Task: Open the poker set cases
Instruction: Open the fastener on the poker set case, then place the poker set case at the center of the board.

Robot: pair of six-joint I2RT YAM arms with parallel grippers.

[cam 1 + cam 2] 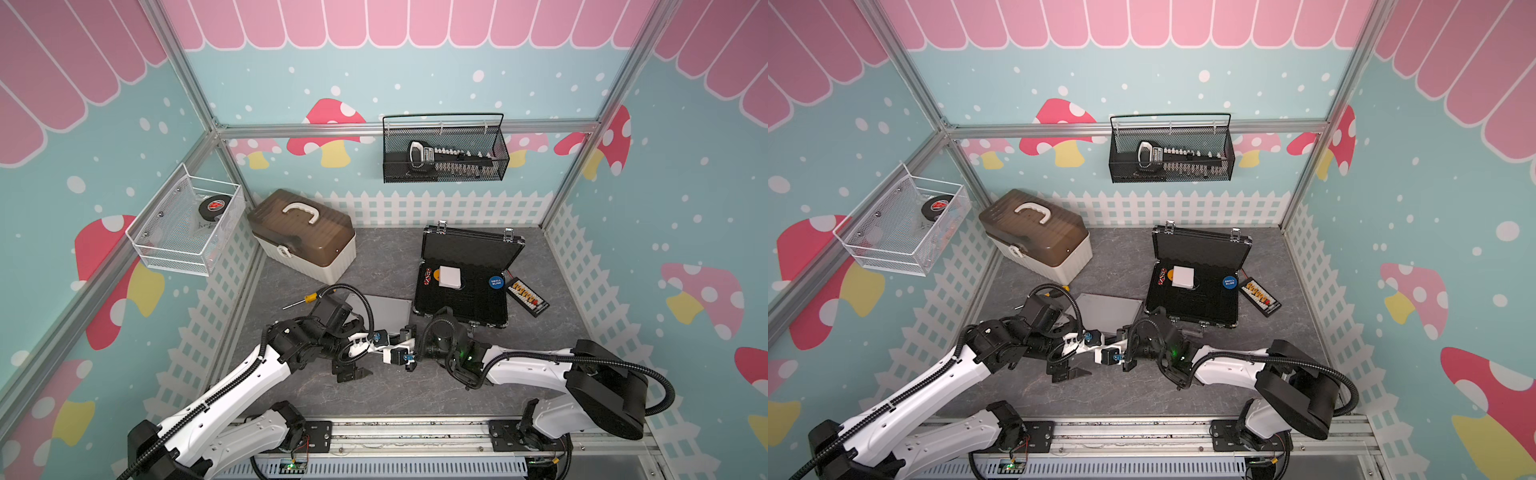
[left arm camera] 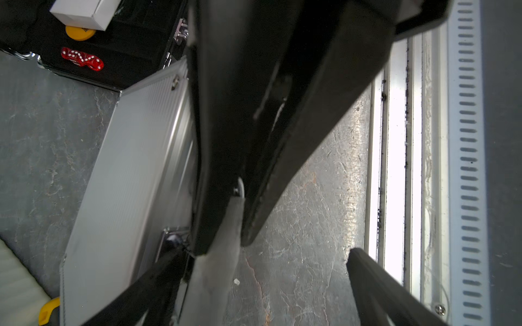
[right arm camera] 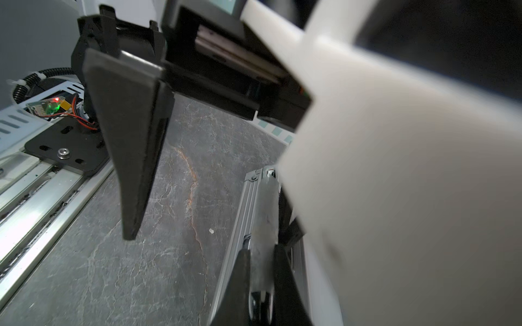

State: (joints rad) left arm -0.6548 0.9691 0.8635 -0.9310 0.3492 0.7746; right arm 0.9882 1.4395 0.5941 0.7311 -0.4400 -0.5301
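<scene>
Right wrist view: your right gripper point(image 3: 261, 249) clamps the grey handle point(image 3: 264, 203) of the closed silver case point(image 1: 386, 309), beside the open black case point(image 1: 469, 249); left gripper point(image 2: 267, 254) hangs released. Pulling up if it is latched could drag it.

I count two poker cases on the counter point(image 1: 395, 386): one black case point(image 1: 469, 253) and one silver case point(image 1: 388, 309). There is one white box with a brown lid point(image 1: 305, 239). Two baskets hang on the walls: one white basket point(image 1: 183, 249) and one black basket point(image 1: 444, 174). The white basket holds one round black thing point(image 1: 214, 205). The black basket holds one long thing point(image 1: 440, 160).

Inside the black case are one small white box point(image 1: 450, 277), one blue disc point(image 1: 496, 282), one yellow disc point(image 1: 436, 274) and a short row of red dice point(image 2: 82, 58), too tight to count.

On the counter lie one screwdriver point(image 1: 300, 301) and one black strip point(image 1: 527, 293).

There are two robot arms and two hands: the left hand point(image 2: 265, 251) and the right hand point(image 3: 261, 251).
</scene>
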